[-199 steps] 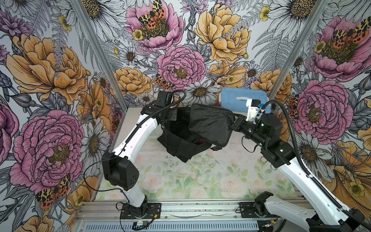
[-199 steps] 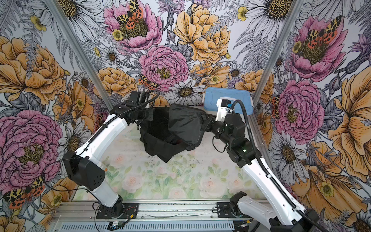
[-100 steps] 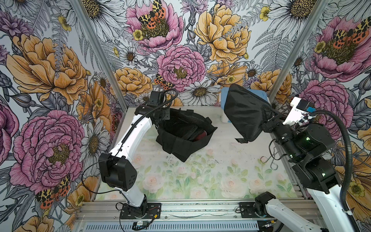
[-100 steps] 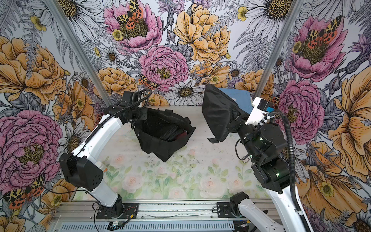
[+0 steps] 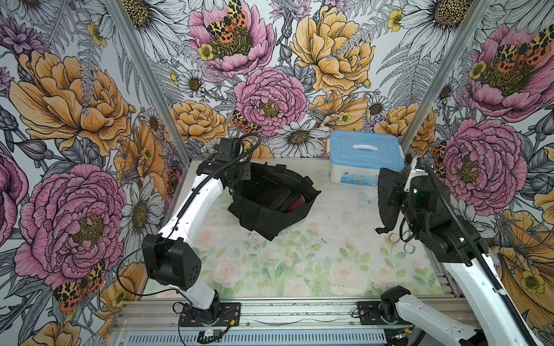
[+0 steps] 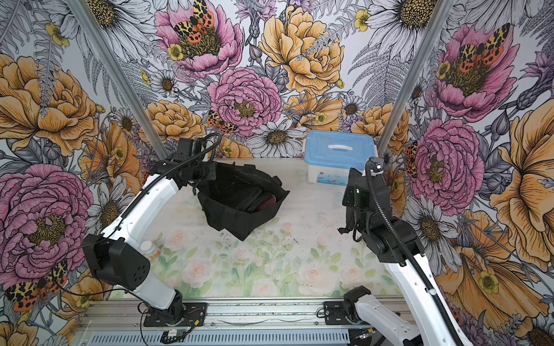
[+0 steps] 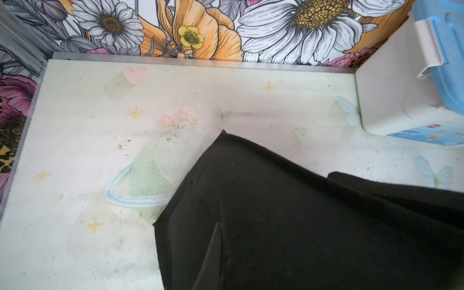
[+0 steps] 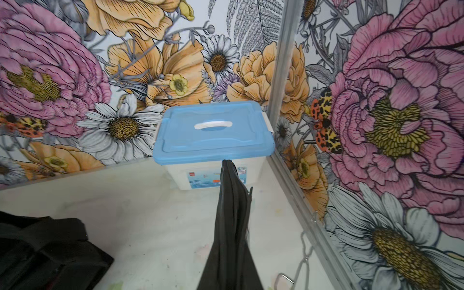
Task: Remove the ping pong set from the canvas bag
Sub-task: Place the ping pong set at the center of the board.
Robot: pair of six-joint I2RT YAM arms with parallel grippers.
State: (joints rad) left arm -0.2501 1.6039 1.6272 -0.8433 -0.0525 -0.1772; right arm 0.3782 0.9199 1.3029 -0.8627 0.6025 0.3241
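Where bag (image 5: 263, 217) sits, scuffed-seeming tabletop (image 5: 299, 263), floral walls (image 5: 269, 99)

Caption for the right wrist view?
Dark paddle pouch held edge-on before the blue-lidded box, canvas bag on the table nearby.

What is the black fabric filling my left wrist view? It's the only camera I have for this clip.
Observer: It's the canvas bag, mouth open upward; the left gripper holds its rim.
Operator: Anything inside it?
Observer: Yes, a maroon cover beside black cases.
Operator: And the other arm?
Observer: The right gripper holds a dark pouch upright, out of the bag, near the blue-lidded box.
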